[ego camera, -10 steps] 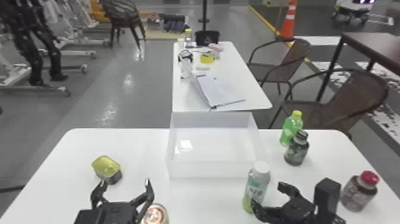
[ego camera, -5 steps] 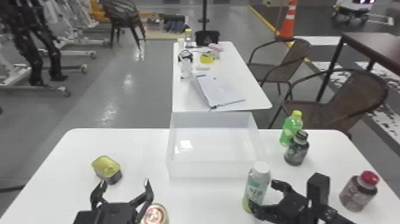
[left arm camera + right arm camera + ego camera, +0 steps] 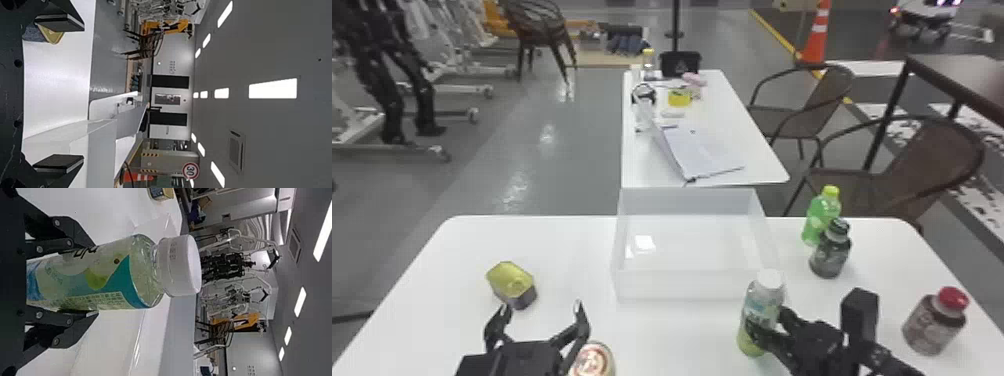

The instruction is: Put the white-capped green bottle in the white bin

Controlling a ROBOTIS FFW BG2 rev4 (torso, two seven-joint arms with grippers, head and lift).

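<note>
The white-capped green bottle (image 3: 761, 312) stands on the table at the white bin's (image 3: 677, 285) near right corner. My right gripper (image 3: 766, 321) has come to it from the right, one finger on each side of its body. In the right wrist view, the right gripper (image 3: 96, 279) is shut on the bottle (image 3: 105, 276) below its white cap (image 3: 180, 266). My left gripper (image 3: 541, 307) is parked at the near left, open and holding nothing; in the left wrist view the left gripper (image 3: 83, 92) has its fingers wide apart.
A can (image 3: 592, 361) stands beside the left gripper, with a yellow-topped container (image 3: 512, 285) beyond it. Right of the bin are a yellow-capped green bottle (image 3: 821, 217) and a dark bottle (image 3: 830, 250). A red-capped bottle (image 3: 934, 322) stands at the far right.
My right gripper has shifted left toward the bottle, and its fingers have drawn together onto it. The bottle stands where it was. The left arm has kept still.
</note>
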